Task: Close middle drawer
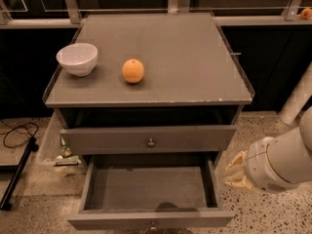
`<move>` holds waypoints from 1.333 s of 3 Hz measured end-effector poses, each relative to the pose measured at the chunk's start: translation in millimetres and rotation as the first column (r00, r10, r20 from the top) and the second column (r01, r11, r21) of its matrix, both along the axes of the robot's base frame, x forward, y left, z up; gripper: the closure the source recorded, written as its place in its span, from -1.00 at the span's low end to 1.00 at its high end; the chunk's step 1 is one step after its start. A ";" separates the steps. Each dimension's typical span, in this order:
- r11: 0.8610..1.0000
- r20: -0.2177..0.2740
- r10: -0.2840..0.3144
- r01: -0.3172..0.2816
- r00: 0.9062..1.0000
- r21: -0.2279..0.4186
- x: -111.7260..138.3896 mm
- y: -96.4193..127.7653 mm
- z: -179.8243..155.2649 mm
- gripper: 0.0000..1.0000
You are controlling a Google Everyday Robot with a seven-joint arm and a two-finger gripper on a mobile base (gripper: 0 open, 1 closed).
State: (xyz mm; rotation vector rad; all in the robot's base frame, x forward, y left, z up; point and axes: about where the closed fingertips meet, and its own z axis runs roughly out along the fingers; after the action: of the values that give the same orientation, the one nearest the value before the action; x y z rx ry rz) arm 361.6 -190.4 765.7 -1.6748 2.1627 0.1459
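One black cable [15,133] is seen looped on the speckled floor at the far left, with a dark stand leg [17,175] slanting just below it. On the grey cabinet [195,67], a white bowl [77,58] is set upright near the left edge of the top. An orange [133,70] is placed just to its right, apart from it.

Below the top, an upper drawer [107,139] with a small round knob is seen slightly pulled forward, with a dark gap left above its front. Beneath it, the middle drawer [146,186] is found pulled far out toward the camera. Its wide, shallow box is exposed from above. Its front runs along the bottom edge of the view, where the knob is partly cut off. A faint shadow is cast on the drawer's floor near the front.

The gripper [237,172] is held to the right of the middle drawer, just beside the box's right wall and toward its rear corner. Contact with the wall cannot be made out. The gripper is placed at the drawer's side, not at its front. Whether the gripper is spread or closed cannot be told.

The white arm [282,160] is carried off the right edge. Farther right, a pale post [298,99] is seen slanting up before the dark wall. A small orange object [305,13] is set on the ledge at the top right corner.
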 end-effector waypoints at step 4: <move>0.988 -0.196 -0.055 0.082 0.979 0.134 -23.3 36.9 -192.2 1.00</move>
State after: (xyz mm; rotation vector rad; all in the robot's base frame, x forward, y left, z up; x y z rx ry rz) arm 338.3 -153.5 573.6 -1.5600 2.2863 0.4483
